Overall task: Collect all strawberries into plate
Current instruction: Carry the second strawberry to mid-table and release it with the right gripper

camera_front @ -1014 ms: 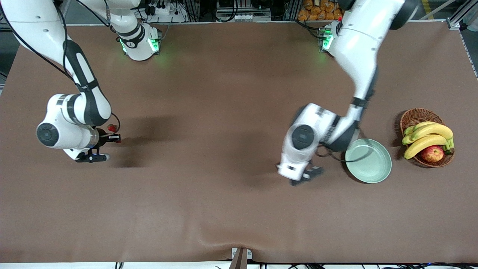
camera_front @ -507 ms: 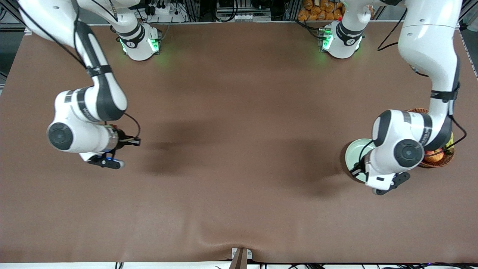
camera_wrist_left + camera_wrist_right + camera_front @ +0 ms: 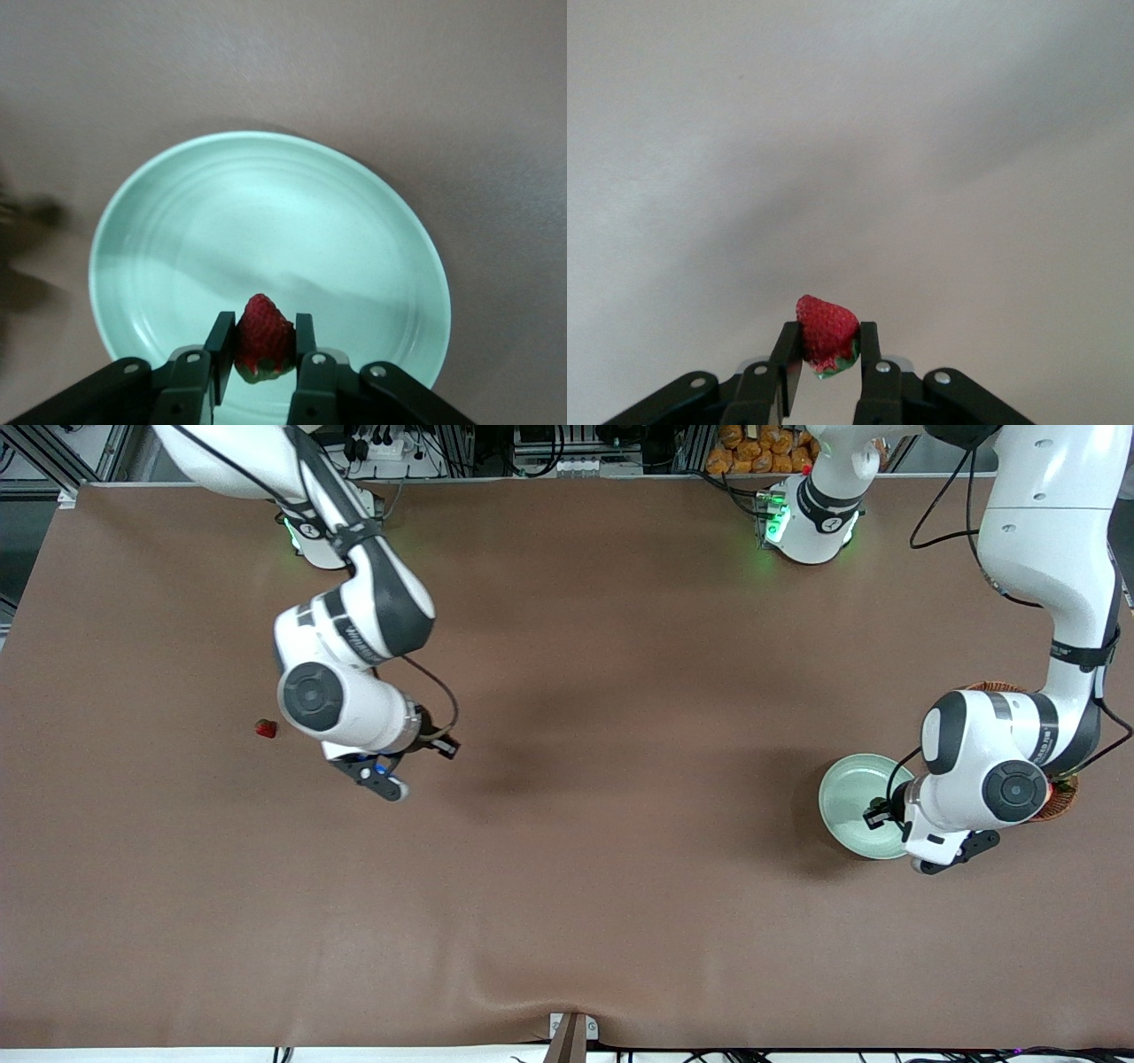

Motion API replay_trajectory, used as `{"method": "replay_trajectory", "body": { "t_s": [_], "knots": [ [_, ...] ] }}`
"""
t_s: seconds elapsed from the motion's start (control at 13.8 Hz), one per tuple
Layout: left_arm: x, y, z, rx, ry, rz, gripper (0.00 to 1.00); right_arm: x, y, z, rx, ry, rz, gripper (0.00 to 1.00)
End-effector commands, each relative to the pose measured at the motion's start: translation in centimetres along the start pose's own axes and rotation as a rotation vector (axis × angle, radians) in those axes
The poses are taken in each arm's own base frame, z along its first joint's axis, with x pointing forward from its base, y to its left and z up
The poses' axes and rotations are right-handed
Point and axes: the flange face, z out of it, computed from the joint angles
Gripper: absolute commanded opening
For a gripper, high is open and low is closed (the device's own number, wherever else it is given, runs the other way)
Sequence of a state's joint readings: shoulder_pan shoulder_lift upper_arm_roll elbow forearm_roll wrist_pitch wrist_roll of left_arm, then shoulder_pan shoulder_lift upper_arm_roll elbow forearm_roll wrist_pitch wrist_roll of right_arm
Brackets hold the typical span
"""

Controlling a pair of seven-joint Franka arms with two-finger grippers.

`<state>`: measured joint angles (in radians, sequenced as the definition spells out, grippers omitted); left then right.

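Overhead, the left gripper (image 3: 263, 354) hangs above the mint-green plate (image 3: 177, 230), clenched on a strawberry (image 3: 264, 336). Well apart from the plate, the right gripper (image 3: 826, 354) pinches a second strawberry (image 3: 826, 332) over the brown table (image 3: 567, 868). A third strawberry (image 3: 265, 729) lies on the table toward the right arm's end, well apart from the plate.

A brown table (image 3: 567, 886) carries a mint-green plate (image 3: 846, 802) at 3 o'clock, a wicker basket (image 3: 992, 688) beside it, and one strawberry (image 3: 265, 729) at 9 o'clock.
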<state>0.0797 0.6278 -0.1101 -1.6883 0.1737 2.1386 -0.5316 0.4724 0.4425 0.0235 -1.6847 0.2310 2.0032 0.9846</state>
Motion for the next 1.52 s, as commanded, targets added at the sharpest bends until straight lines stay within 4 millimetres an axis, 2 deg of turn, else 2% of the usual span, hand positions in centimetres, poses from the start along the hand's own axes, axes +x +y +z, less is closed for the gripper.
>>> {"method": "replay_trajectory", "body": {
  "t_s": [0.0, 0.07, 0.22, 0.36, 0.58, 0.8, 1.01, 1.09, 1.16, 1.23, 1.3, 1.45],
  "knots": [
    [-0.1, 0.2, 0.5, 0.007, 0.011, 0.02, 0.69, -2.9, -3.6, 2.9, 0.059, -0.025, 0.109, 0.0],
    [0.0, -0.1, 0.6, 0.006, 0.01, 0.016, 1.0, -3.7, -4.3, 3.4, 0.087, -0.045, 0.149, 0.0],
    [0.0, 0.0, 0.6, 0.006, 0.01, 0.02, 1.0, -7.2, -5.9, 4.2, 0.104, -0.098, 0.182, 0.0],
    [0.2, 0.0, -0.5, -0.002, 0.026, 0.017, 1.0, -8.2, -7.3, 5.2, 0.119, -0.098, 0.24, 0.0],
    [-0.2, 0.5, -3.1, -0.011, 0.056, 0.026, 1.0, -11.4, -10.9, 10.0, 0.144, -0.065, 0.29, 0.0],
    [-1.5, 2.8, -4.5, -0.034, 0.065, 0.042, 1.0, -12.2, -12.2, 14.3, 0.164, -0.01, 0.286, 0.0],
    [-3.1, 5.5, -5.3, -0.054, 0.066, 0.066, 1.0, -12.3, -12.4, 17.0, 0.179, 0.001, 0.303, 0.0],
    [-3.9, 6.7, -5.5, -0.061, 0.066, 0.078, 1.0, -12.0, -12.3, 18.1, 0.167, 0.002, 0.309, 0.06],
    [-4.6, 7.8, -5.7, -0.062, 0.068, 0.088, 1.0, -12.1, -12.7, 18.3, 0.179, 0.006, 0.312, 0.32],
    [-5.3, 9.0, -5.8, -0.061, 0.07, 0.091, 1.0, -12.0, -12.8, 18.1, 0.184, 0.006, 0.326, 0.86],
    [-6.1, 10.1, -5.5, -0.059, 0.068, 0.093, 1.0, -11.7, -13.3, 16.6, 0.198, 0.002, 0.334, 1.0],
    [-7.1, 11.8, -5.8, -0.064, 0.072, 0.103, 1.0, -11.2, -13.6, 14.1, 0.147, -0.005, 0.325, 1.0]
  ]
}}
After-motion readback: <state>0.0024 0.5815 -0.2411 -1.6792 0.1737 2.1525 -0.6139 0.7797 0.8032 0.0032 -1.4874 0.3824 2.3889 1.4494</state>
